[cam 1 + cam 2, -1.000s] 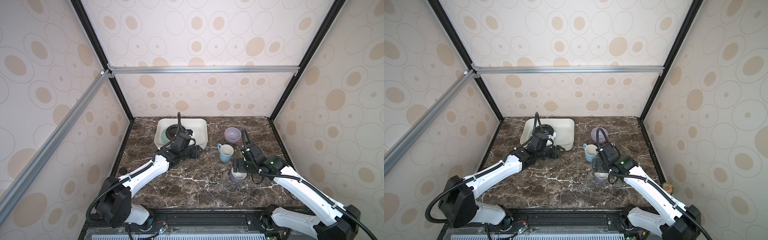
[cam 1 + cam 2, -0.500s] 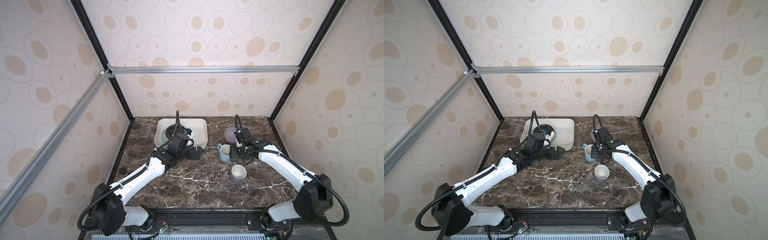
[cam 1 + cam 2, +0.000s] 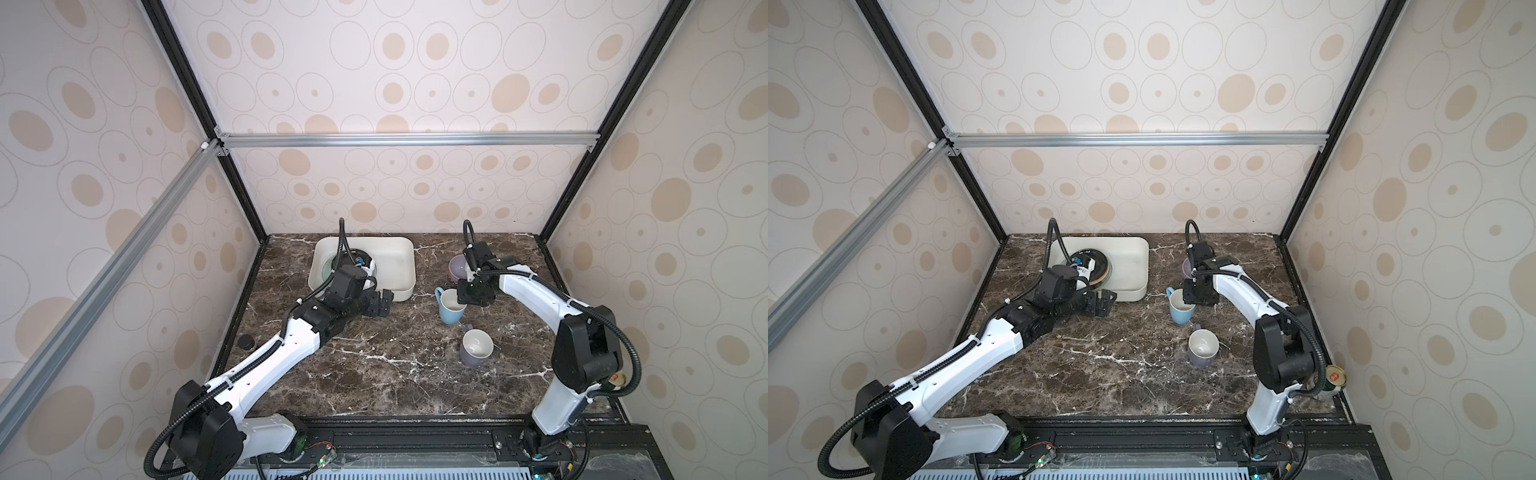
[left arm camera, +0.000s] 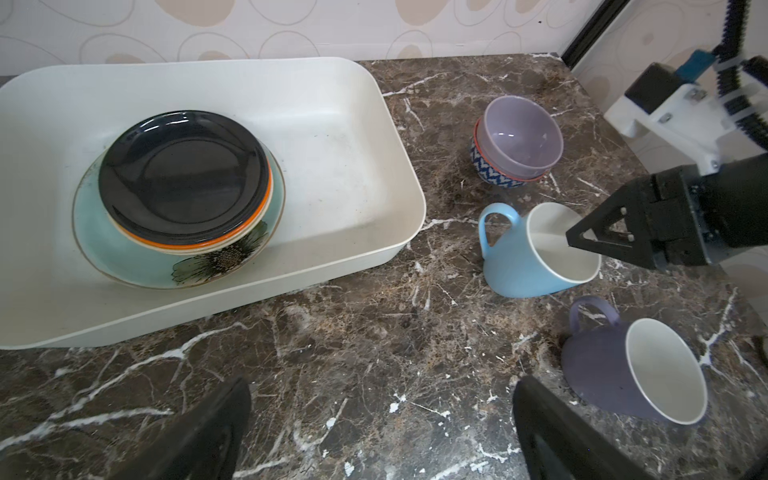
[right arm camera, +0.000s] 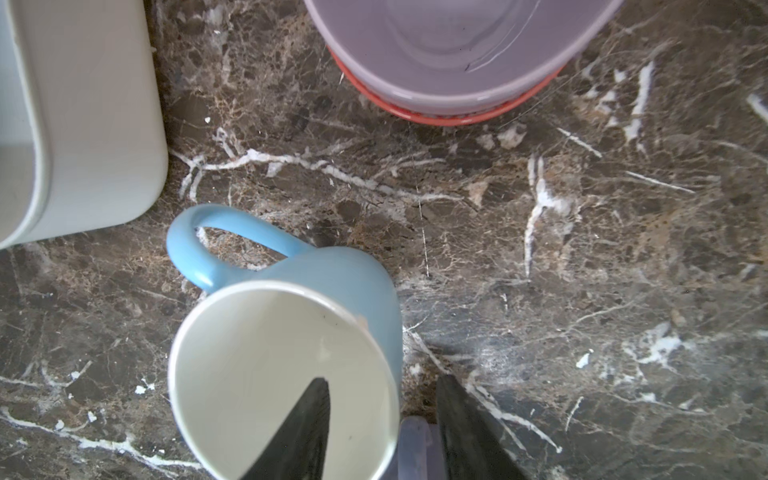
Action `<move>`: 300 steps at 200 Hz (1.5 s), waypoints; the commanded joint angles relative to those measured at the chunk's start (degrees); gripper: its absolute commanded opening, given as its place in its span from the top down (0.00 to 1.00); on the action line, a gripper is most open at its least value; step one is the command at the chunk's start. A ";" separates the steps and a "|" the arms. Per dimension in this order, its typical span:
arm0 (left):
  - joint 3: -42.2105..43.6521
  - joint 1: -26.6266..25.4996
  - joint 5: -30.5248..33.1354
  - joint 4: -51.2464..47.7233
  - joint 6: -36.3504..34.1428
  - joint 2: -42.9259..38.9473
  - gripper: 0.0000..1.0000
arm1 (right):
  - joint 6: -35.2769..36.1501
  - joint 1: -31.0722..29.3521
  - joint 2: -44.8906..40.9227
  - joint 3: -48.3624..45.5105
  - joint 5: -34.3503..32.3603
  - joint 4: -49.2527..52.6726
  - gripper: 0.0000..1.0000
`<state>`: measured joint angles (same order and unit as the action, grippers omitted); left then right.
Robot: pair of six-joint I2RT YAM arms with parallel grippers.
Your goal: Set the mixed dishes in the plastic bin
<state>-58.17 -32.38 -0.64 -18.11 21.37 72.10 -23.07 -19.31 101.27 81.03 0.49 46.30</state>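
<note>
The white plastic bin [image 3: 399,249] [image 4: 399,137] holds a black orange-rimmed plate [image 4: 183,174] stacked on cream plates and a teal flower plate [image 4: 124,253]. My left gripper [image 4: 382,382] [image 3: 384,305] hovers open over bare marble just in front of the bin. Right of the bin, the lavender bowl [image 4: 519,133] sits nested in the red-rimmed bowl [image 4: 486,166]. My right gripper [image 5: 382,380] [image 3: 465,303] straddles the light blue mug's [image 5: 353,270] [image 3: 449,316] rim, one finger inside and one outside, with gaps showing. The purple mug [image 3: 476,353] [image 4: 602,370] stands nearer the front.
A tin can [image 3: 1335,376] stands on the marble at the front right corner behind the right arm's base. A small black round object [image 3: 246,341] lies by the left wall. Black frame posts rise at the back corners.
My right gripper left the purple mug, moved back to the light blue mug and narrowed its jaws over the rim. My left gripper opened wide just in front of the bin.
</note>
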 commanded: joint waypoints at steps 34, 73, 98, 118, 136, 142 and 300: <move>0.50 3.36 -3.27 1.49 -2.17 1.62 0.01 | 1.53 -0.07 3.28 2.14 -0.47 3.48 0.60; 0.89 3.99 -4.09 1.96 -2.09 1.52 0.01 | 2.41 -0.03 4.98 2.94 -1.02 3.73 0.61; 1.02 4.21 -4.01 1.79 -2.11 1.12 0.01 | 2.67 -0.06 6.65 4.07 -0.44 3.64 0.65; 1.04 4.29 -3.86 1.61 -2.07 1.01 0.01 | 3.34 -0.12 8.41 5.94 0.11 4.60 0.73; 1.20 4.41 -3.67 1.26 -1.99 0.94 0.01 | 3.38 -0.26 9.10 6.73 0.21 4.80 0.77; 1.22 4.39 -3.60 1.15 -2.01 0.89 0.01 | 3.37 -0.23 9.20 6.93 0.29 4.87 0.77; 2.35 4.74 -3.53 0.99 -1.76 -0.95 0.01 | 4.71 -0.99 5.77 7.75 -0.21 7.00 0.46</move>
<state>-55.64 -28.01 -4.19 -16.91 20.62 72.64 -18.90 -19.97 109.82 87.37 1.48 50.74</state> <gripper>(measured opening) 0.990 0.513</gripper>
